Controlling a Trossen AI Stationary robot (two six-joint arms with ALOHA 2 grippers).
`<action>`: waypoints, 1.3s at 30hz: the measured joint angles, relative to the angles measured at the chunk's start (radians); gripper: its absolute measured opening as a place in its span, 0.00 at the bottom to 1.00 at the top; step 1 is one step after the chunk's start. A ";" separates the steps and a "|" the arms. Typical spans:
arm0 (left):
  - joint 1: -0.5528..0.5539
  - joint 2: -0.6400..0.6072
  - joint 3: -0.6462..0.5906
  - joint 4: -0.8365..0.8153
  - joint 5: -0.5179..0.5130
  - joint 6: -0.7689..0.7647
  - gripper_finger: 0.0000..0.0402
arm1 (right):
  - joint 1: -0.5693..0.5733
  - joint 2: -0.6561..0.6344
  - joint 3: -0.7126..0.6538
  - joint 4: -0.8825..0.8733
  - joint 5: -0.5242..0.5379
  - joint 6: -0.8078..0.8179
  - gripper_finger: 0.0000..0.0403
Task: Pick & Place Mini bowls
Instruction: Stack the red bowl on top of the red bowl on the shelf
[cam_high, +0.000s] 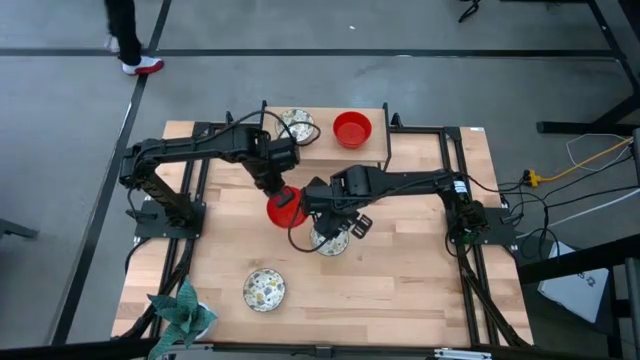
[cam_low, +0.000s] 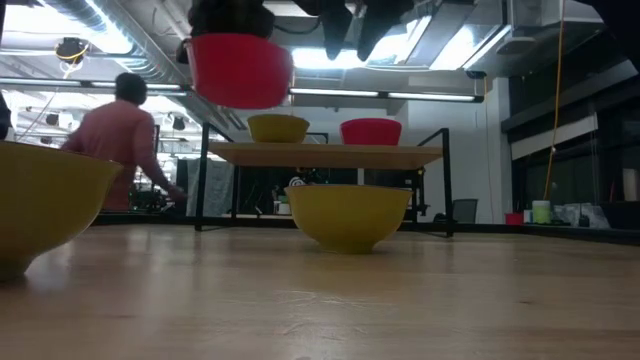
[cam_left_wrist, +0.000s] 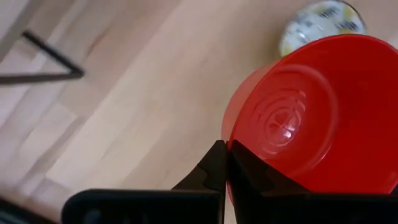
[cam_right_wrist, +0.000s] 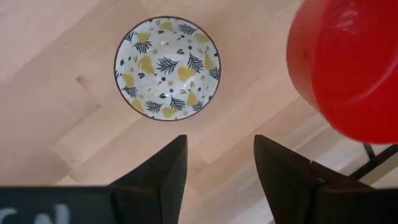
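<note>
- Butcher-block table (cam_high: 400, 280) carries the whole job, with a raised wooden shelf (cam_high: 320, 150) along its far edge serving as the landmark.
- Held red bowl (cam_high: 284, 206) hangs in the air just in front of that shelf, off the table, as the low view shows (cam_low: 240, 68); it is glossy plain red with moulded rings inside (cam_left_wrist: 292, 118).
- Left gripper (cam_left_wrist: 225, 168) has its fingers pinched together on the bowl's rim, one inside the wall and one outside.
- Carrying it well probably means keeping the rim grip level and clearing the shelf edge before lowering; a one-sided rim pinch could let the bowl swing.
- Second red bowl (cam_high: 352, 128) and one floral bowl (cam_high: 297, 125) already sit on the shelf.
- Right gripper (cam_right_wrist: 216, 165) hovers over another floral bowl (cam_right_wrist: 166, 67) on the table, nearer than the shelf, fingers apart and holding nothing; white, with yellow fruit and dark leaves.
- Another patterned bowl (cam_high: 264, 289) lies farther from the shelf, beside a teal leafy object (cam_high: 185, 312).
- Beyond the table, a person (cam_low: 115, 140) stands.
</note>
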 joint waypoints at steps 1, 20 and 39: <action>0.008 0.000 0.000 -0.005 -0.004 -0.030 0.01 | 0.000 0.000 0.000 0.000 0.000 0.001 0.46; 0.086 0.000 0.000 0.044 0.079 -0.069 0.01 | 0.000 0.000 0.000 0.202 0.092 -0.125 0.46; 0.079 0.000 -0.002 0.114 0.163 0.001 0.01 | -0.003 -0.005 0.001 0.205 0.103 -0.089 0.41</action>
